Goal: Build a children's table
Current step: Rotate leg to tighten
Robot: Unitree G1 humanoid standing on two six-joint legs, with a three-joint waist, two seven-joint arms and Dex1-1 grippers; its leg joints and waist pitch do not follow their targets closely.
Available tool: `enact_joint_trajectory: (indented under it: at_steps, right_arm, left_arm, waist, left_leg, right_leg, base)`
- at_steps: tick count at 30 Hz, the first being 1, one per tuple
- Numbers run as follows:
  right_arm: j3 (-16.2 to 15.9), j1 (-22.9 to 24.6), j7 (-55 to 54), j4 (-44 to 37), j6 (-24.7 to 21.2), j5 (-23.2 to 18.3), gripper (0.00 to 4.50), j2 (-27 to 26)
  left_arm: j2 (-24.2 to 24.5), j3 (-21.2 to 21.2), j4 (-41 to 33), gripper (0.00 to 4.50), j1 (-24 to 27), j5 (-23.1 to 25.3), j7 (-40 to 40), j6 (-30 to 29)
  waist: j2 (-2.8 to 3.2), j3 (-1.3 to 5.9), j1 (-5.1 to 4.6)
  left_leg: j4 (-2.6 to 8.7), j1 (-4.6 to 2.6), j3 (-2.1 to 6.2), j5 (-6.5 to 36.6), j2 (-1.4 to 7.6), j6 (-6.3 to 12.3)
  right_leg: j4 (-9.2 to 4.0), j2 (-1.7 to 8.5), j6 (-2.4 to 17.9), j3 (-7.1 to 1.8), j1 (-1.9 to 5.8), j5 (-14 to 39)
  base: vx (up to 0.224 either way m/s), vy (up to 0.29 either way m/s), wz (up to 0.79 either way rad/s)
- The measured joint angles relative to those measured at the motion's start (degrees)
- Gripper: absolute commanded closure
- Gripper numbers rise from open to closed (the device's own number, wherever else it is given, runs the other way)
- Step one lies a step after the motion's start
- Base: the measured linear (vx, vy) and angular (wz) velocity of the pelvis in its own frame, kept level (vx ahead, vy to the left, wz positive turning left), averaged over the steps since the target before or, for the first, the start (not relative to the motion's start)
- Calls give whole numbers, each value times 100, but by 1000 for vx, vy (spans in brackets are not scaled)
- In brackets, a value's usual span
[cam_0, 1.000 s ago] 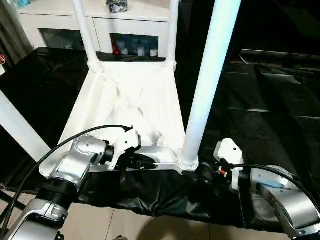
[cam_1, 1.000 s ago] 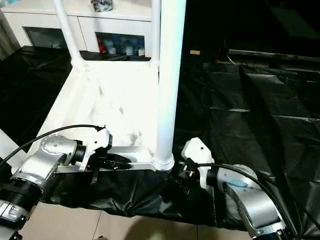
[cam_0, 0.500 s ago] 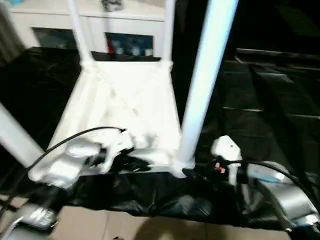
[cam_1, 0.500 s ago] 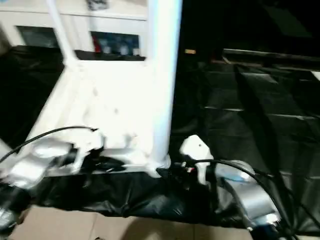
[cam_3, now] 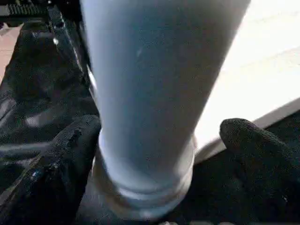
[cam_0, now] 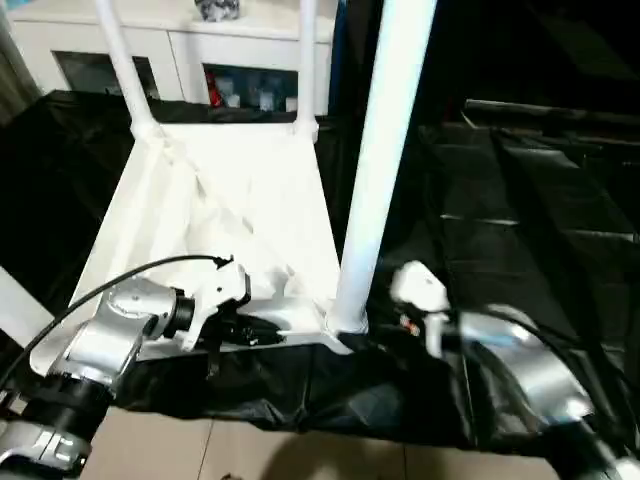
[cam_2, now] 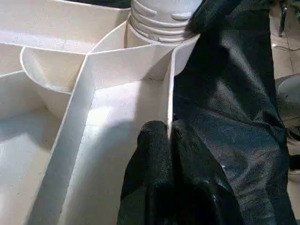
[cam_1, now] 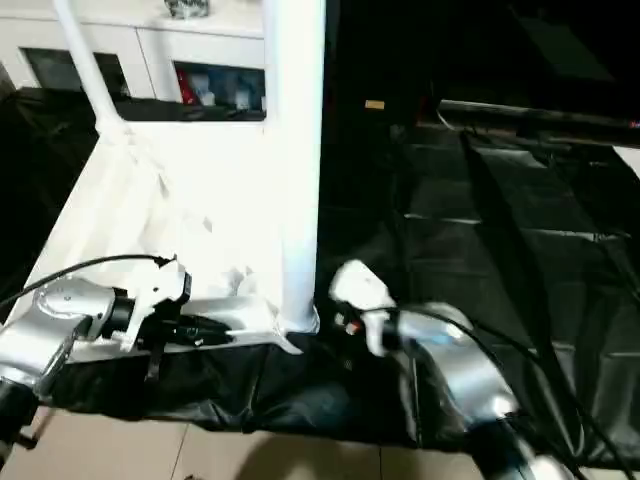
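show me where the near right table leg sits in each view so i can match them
Left eye view: near right leg rises just right of centre.
Right eye view: left of centre.
Left wrist view: its ribbed base at the top.
Right wrist view: its shaft between the right gripper's spread fingers.
Shared landmark: the corner socket.

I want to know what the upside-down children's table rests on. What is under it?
A black sheet lies under the children's table, wrinkled along its near edge by the left hand. The surface beneath the sheet is covered.

All-white children's table (cam_0: 235, 205); glossy black sheet (cam_0: 520, 230); silver forearms, black fingers (cam_2: 154, 159); white cabinet (cam_0: 200, 45).
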State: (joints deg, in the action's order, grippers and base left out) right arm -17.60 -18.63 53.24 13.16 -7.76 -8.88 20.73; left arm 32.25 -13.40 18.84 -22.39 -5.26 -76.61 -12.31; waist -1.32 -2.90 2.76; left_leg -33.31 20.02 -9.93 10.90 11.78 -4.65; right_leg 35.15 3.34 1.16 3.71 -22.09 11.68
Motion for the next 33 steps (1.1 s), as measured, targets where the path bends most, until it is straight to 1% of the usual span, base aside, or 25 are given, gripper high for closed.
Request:
enact_joint_trajectory:
  at_steps: [1,4,6,8,12,15,18,23,26,27,30,33]
  right_arm:
    - [-23,-43,12,78,39,3,27,-19]
    - [-89,-198,109,326,148,51,40,-112]
    - [-92,-208,119,421,226,74,68,-167]
    - [-98,-243,181,523,294,76,77,-169]
    - [-137,-321,233,638,372,115,118,-203]
    - [-154,-382,259,785,451,122,130,-244]
    - [-154,-418,291,858,500,154,165,-255]
    - [-144,-472,336,1000,612,176,177,-271]
    - [-74,-495,188,1112,632,183,178,-313]
    - [-33,-507,66,1189,667,185,178,-394]
    - [224,-493,-562,1409,690,240,178,-702]
    - [398,-408,-1240,1507,712,319,178,-959]
  left_arm:
    - [-1,-3,1,450,-4,-1,-1,0]
    - [-3,-16,9,450,-23,-2,11,0]
    - [-6,-23,9,450,-26,-2,36,0]
    - [-6,-43,9,450,-33,-4,61,0]
    - [-6,-43,14,450,-53,-4,75,0]
    - [-6,-43,52,450,-81,-5,101,1]
    - [-6,-39,69,450,-88,-19,110,2]
    - [-46,-14,113,450,-87,-76,162,-33]
    - [-148,8,109,450,-87,-54,322,-60]
    - [-231,9,99,450,-87,-43,431,-73]
    - [-436,51,65,450,-87,107,878,-66]
    - [-692,51,49,450,-93,290,1345,-61]
  waist:
    - [-3,1,1]
    - [-15,3,6]
    - [-26,3,21]
    - [-36,4,26]
    - [-66,-2,26]
    - [-79,-8,24]
    - [-87,-8,25]
    - [-89,-7,24]
    - [-85,-5,26]
    - [-83,-4,26]
    - [-78,-1,24]
    - [-56,18,65]
  left_leg:
    - [0,1,0,0,0,0]
    - [0,1,0,-1,0,-1]
    - [-2,0,0,-3,0,-3]
    - [-6,0,0,-2,0,-3]
    - [-6,-4,0,-6,1,-7]
    - [-13,-5,0,-6,2,-8]
    - [-14,-5,0,-6,3,-8]
    - [-16,-6,0,-7,3,-8]
    - [-20,-9,0,-7,2,-8]
    - [-19,-12,0,-7,2,-9]
    - [-21,-16,0,-9,2,-12]
    - [-19,-18,0,-9,0,-12]
  right_leg:
    - [0,0,0,0,0,0]
    - [6,0,1,0,-1,0]
    - [8,0,1,0,-1,0]
    - [9,0,3,-1,0,-1]
    - [15,0,7,-1,0,-4]
    - [20,0,10,-1,0,-5]
    - [20,0,10,-1,0,-6]
    - [23,0,11,-1,0,-6]
    - [24,0,13,-4,2,-8]
    - [25,0,13,-4,3,-8]
    - [31,0,13,-5,3,-8]
    - [29,2,10,-5,6,-6]
  base:
    - [0,0,0]
    - [0,0,0]
    - [0,0,0]
    - [0,0,0]
    - [0,0,0]
    - [0,0,0]
    - [0,0,0]
    - [0,0,0]
    - [0,0,0]
    - [0,0,0]
    - [0,0,0]
    - [0,0,0]
